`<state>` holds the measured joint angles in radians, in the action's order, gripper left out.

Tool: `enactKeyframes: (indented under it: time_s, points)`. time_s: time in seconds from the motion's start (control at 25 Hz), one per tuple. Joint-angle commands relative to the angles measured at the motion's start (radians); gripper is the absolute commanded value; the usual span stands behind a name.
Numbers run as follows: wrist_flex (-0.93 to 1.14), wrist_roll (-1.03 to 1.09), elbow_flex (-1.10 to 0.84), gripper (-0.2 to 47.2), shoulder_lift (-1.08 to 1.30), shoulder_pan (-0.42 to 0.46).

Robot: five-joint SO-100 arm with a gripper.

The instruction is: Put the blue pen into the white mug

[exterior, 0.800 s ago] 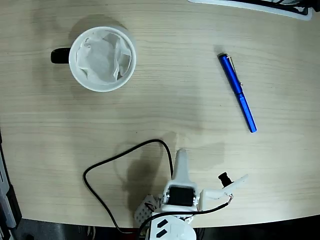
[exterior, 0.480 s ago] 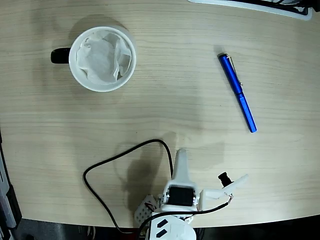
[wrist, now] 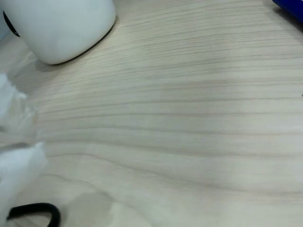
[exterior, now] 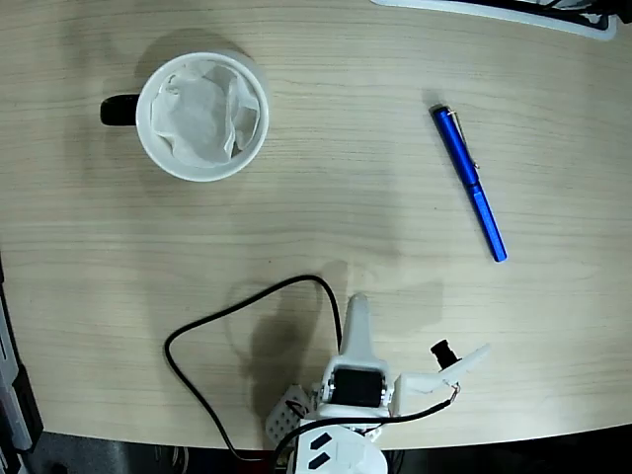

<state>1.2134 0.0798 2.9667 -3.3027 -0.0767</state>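
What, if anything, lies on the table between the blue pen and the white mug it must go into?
Nothing visible. In the fixed view, bare table separates the blue pen at right from the white mug at upper left; the black cable lies below that path.

A pale wood-grain counter (exterior: 326, 197) stretches away beyond the fingers. A black cable (exterior: 212, 326) loops across it just left of the fingers in the fixed view. A white-edged object (exterior: 513, 12) lies at the far edge, well apart from them.

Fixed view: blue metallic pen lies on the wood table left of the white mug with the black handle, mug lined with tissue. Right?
Not quite. In the fixed view the blue metallic pen lies right of the white ceramic mug with the black handle, not left. The rest holds: it lies on the wood table, and crumpled white tissue lines the mug.
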Motion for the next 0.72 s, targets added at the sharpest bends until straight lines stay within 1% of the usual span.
enactKeyframes:
  time_s: [0.0, 0.68]
  points:
    - [0.031, -0.006, 0.014, 0.1, -0.066, -0.009]
    - [0.029, -0.006, 0.009, 0.1, -0.055, -0.009]
